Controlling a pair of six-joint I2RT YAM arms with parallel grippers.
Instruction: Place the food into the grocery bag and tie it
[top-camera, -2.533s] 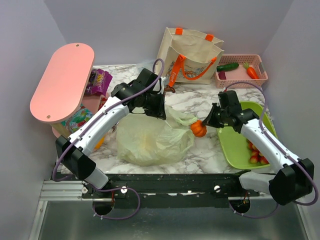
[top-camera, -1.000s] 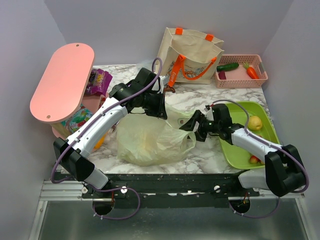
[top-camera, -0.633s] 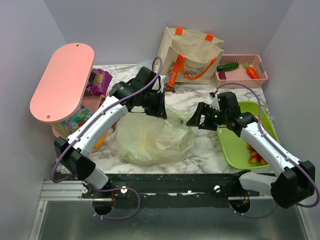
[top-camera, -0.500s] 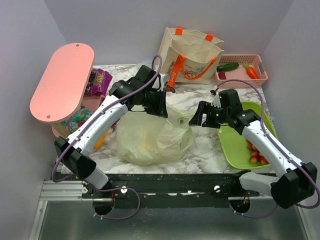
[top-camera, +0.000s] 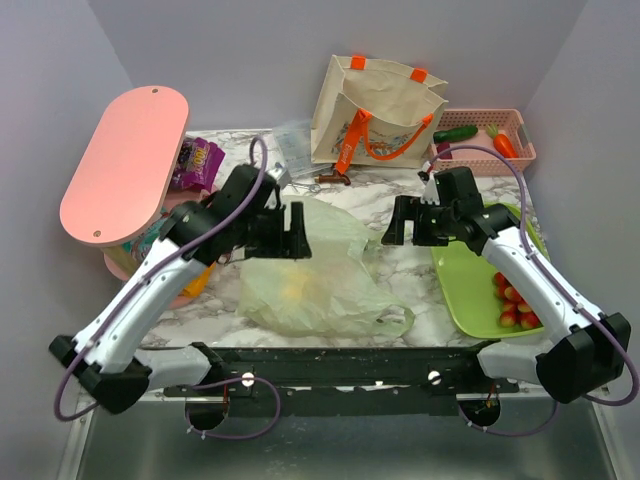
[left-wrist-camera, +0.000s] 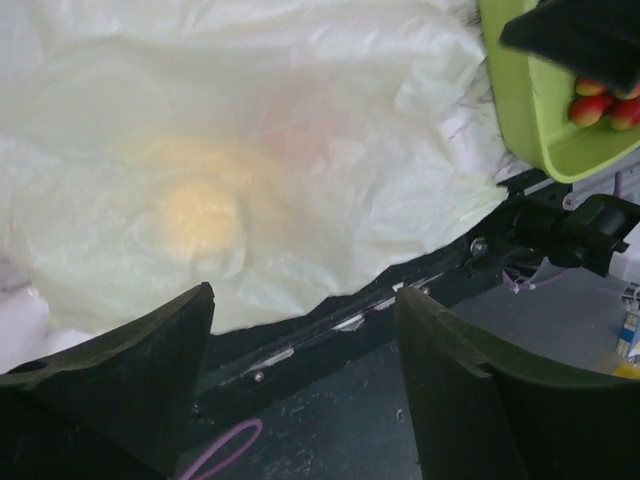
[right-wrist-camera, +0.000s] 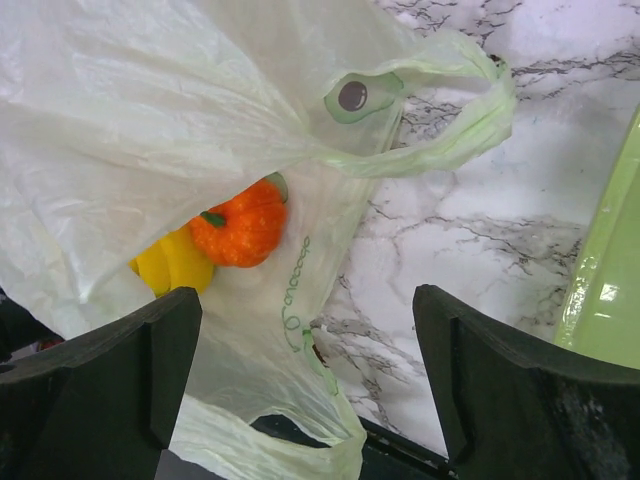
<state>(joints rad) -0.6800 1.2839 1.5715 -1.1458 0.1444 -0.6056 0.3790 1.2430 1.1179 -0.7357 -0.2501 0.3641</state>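
The pale green grocery bag (top-camera: 310, 275) lies slumped on the marble table, one loop handle (top-camera: 392, 320) trailing toward the front edge. Inside its mouth the right wrist view shows an orange fruit (right-wrist-camera: 240, 222) and a yellow fruit (right-wrist-camera: 168, 262). The left wrist view shows a yellow fruit (left-wrist-camera: 200, 215) as a blur through the bag (left-wrist-camera: 250, 150). My left gripper (top-camera: 296, 230) (left-wrist-camera: 305, 310) hovers open over the bag's left side, holding nothing. My right gripper (top-camera: 398, 222) (right-wrist-camera: 305, 300) is open above the bag's mouth and upper handle (right-wrist-camera: 450, 110), empty too.
A green tray (top-camera: 470, 295) with small red fruits (top-camera: 512, 305) sits at the right. At the back stand a beige tote (top-camera: 380, 110) and a pink basket (top-camera: 470, 155) holding a cucumber (top-camera: 455, 133) and carrot (top-camera: 505, 145). A pink shelf (top-camera: 125, 160) and snack packet (top-camera: 195, 163) are at the left.
My left gripper opened, let go of the bag and drew back toward the left. The bag sank flat and its handle fell forward. My right gripper opened and rose slightly from the bag's mouth.
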